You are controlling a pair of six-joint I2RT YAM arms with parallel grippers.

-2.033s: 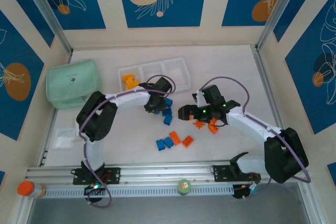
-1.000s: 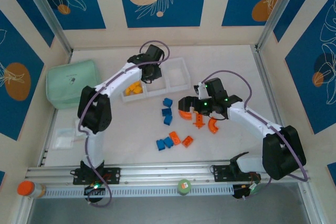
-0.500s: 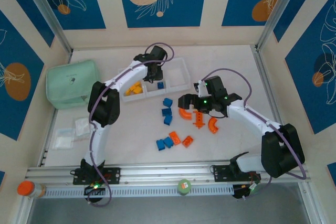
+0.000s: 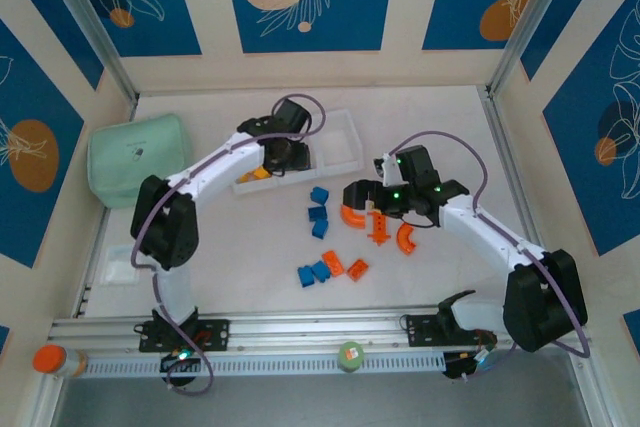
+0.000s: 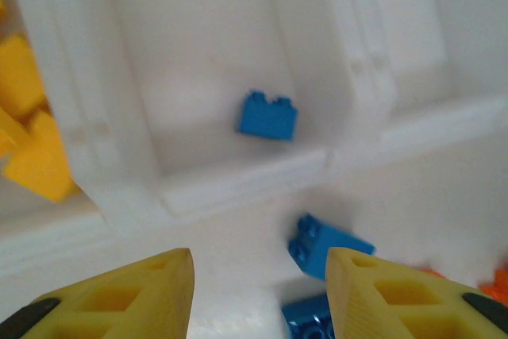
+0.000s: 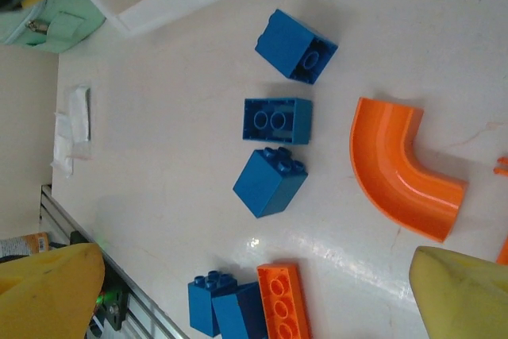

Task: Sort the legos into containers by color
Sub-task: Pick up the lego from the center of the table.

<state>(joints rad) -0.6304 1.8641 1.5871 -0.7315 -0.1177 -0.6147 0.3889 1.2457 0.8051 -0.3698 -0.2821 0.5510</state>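
Observation:
The containers are a white three-compartment tray [image 4: 345, 142], also seen in the left wrist view [image 5: 238, 184]. Yellow legos [image 5: 28, 129] lie in its left compartment, and one blue lego [image 5: 268, 115] lies in the middle one. My left gripper [image 4: 283, 157] [image 5: 258, 275] hovers at the tray's near wall, open and empty. Blue legos [image 4: 318, 212] [image 6: 276, 121] lie loose on the table. My right gripper [image 4: 358, 197] [image 6: 258, 299] hangs wide open above an orange arch [image 4: 352, 217] [image 6: 401, 168]. A second arch [image 4: 405, 237] and an orange piece [image 4: 378, 232] lie beside it.
Two blue bricks [image 4: 313, 273] and two orange bricks [image 4: 345, 266] lie nearer the front rail. A mint-green pouch [image 4: 140, 159] sits at the left, with small white packets [image 4: 125, 262] below it. An orange-capped bottle [image 4: 50, 359] stands on the rail.
My left gripper has opened, and the blue brick it carried now lies in the middle compartment. It has drawn back slightly toward the tray's near wall. The right gripper has barely moved.

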